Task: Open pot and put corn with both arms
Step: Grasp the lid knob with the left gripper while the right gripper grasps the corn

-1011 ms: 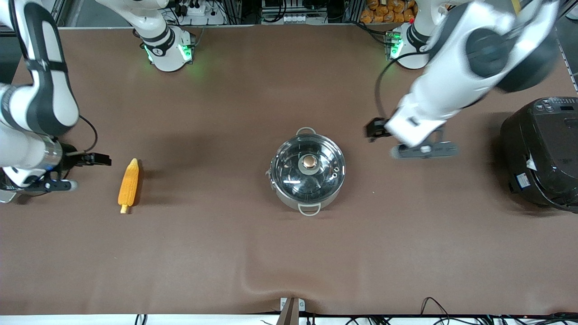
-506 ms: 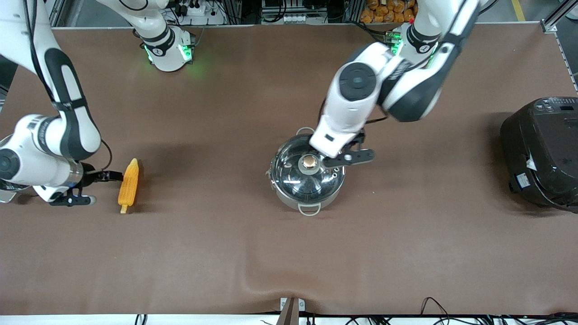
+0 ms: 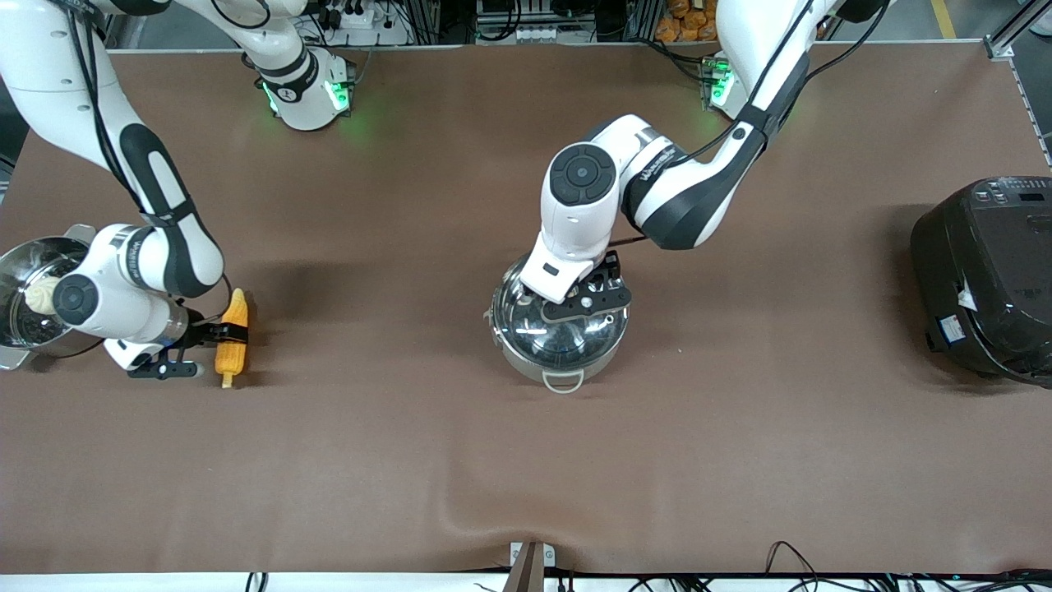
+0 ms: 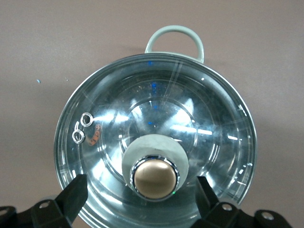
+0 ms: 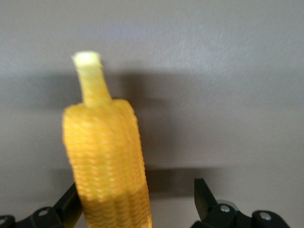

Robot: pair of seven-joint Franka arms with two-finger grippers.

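The shiny steel pot (image 3: 567,349) stands mid-table with its glass lid (image 4: 156,118) on. My left gripper (image 3: 588,300) is low over the lid and open. Its fingers (image 4: 76,194) stand wide apart on either side of the copper knob (image 4: 154,178) without touching it. The knob is hidden in the front view. The yellow-orange corn (image 3: 236,308) lies on the table toward the right arm's end, with its pale stalk end (image 5: 88,61) nearer the front camera. My right gripper (image 3: 223,333) is open and straddles the corn (image 5: 107,156). One finger is close against the cob and the other finger (image 5: 204,199) is apart from it.
A steel pot with a white bun (image 3: 29,300) sits at the right arm's end of the table, close to the right wrist. A big black cooker (image 3: 986,279) stands at the left arm's end. The brown cloth (image 3: 526,460) has a wrinkle at its front edge.
My left gripper swung in from near the cooker to over the lid knob. My right gripper moved up to the corn and now straddles it. The pot with the bun came into sight.
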